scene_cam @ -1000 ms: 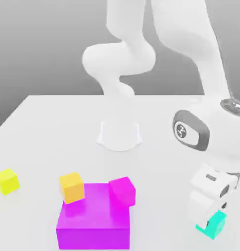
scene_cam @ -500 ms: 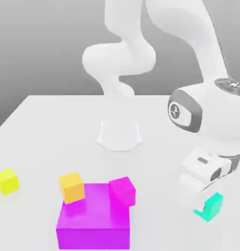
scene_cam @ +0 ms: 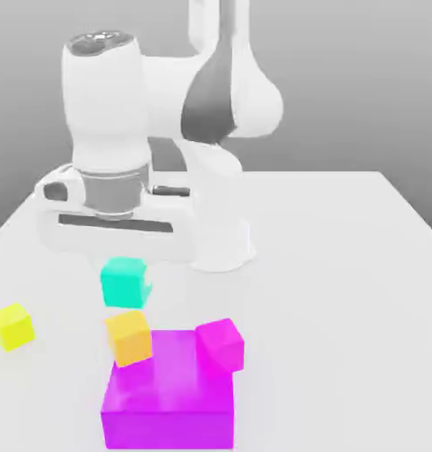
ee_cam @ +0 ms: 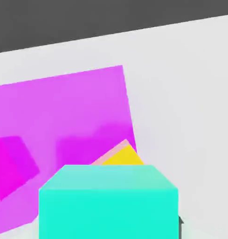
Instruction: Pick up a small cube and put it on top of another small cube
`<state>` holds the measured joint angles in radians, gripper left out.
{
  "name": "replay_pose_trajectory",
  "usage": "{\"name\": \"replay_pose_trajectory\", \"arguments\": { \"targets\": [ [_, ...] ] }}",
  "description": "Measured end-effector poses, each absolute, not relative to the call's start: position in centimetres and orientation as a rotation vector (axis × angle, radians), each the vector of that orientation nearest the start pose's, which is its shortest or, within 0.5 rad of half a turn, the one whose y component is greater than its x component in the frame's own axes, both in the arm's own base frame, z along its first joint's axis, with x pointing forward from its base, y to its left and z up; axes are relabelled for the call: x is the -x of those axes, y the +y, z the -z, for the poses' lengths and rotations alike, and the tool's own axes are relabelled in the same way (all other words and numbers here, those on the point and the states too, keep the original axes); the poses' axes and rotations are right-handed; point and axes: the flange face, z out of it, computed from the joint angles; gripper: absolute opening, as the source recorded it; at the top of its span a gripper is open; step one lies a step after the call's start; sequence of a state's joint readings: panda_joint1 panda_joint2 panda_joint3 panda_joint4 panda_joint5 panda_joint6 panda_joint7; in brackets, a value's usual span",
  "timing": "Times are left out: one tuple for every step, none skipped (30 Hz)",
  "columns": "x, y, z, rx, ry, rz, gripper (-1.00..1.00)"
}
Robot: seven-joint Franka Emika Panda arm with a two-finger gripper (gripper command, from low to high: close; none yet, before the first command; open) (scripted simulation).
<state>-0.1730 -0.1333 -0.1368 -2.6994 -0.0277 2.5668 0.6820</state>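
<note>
1. Since the earlier frames, the arm has swung from the exterior view's right across to its left, and the teal cube (scene_cam: 125, 282) has left the table near the right front and now hangs in the air.
2. Yellow cube (scene_cam: 11, 325): resting on the white table (scene_cam: 343, 291) at the far left of the exterior view, well apart from everything else.
3. Gripper (scene_cam: 124, 265): closed on the teal cube, which hangs below the white hand (the fingers themselves are hidden behind the hand and cube in the exterior view).
4. Teal cube: held clear of the table, just above the orange cube (scene_cam: 129, 336), with a narrow gap between the two. In the hand view the teal cube (ee_cam: 108, 200) sits in front, and a corner of the orange cube (ee_cam: 120, 158) shows beyond its far edge.
5. Orange cube: at the left rear corner of the big magenta block (scene_cam: 169, 388), slightly tilted.
6. Hot-pink cube (scene_cam: 221, 343): on the block's right rear corner, tilted.
7. Robot base (scene_cam: 221, 238): behind the block, towards the centre of the table.
</note>
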Motion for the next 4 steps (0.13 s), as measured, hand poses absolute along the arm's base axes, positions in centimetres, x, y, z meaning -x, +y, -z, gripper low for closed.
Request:
{"name": "replay_pose_trajectory", "arguments": {
  "targets": [
    [-38.63, -12.23, -26.28, 2.778, 1.462, -0.001, 1.00],
    [-38.63, -12.23, -26.28, 2.778, 1.462, -0.001, 1.00],
    [-38.63, -12.23, -26.28, 2.778, 1.462, -0.001, 1.00],
    [-38.63, -12.23, -26.28, 2.778, 1.462, -0.001, 1.00]
  ]
}}
